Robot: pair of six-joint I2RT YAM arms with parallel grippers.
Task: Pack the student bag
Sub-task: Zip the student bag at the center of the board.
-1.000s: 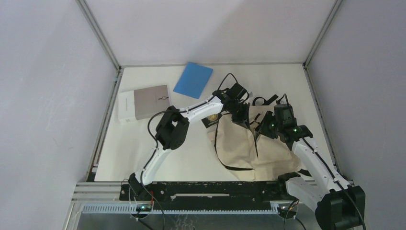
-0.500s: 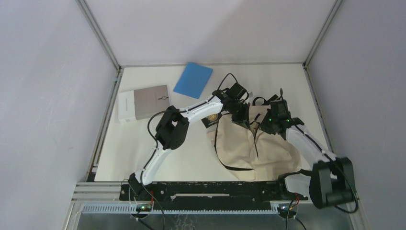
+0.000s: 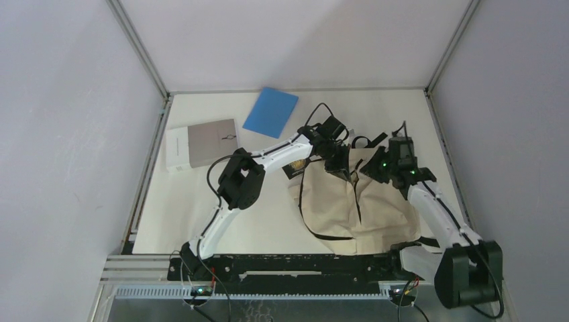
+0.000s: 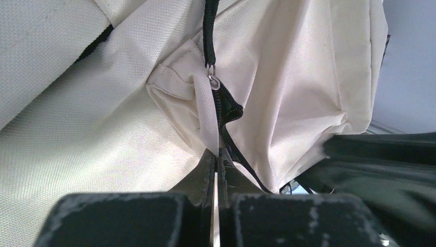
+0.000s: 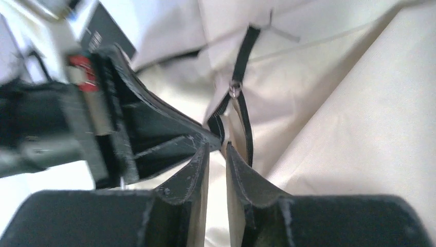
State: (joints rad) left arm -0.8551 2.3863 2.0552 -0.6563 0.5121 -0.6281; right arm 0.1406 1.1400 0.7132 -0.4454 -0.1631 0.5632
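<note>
On my overhead feed, a blue notebook [image 3: 270,112] lies flat at the far edge of the white tabletop [image 3: 188,215]. A grey-and-white book [image 3: 201,144] sits near it, leftward, not touching. A small black booklet [image 3: 293,169] lies mid-table.

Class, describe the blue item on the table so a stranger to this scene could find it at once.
Look to the far edge of the white table, by the back wall. Left of the cream student bag lie two flat books. The blue book is the farther one, tilted and plain solid blue, unlike the grey-and-white book nearer the left wall.
</note>
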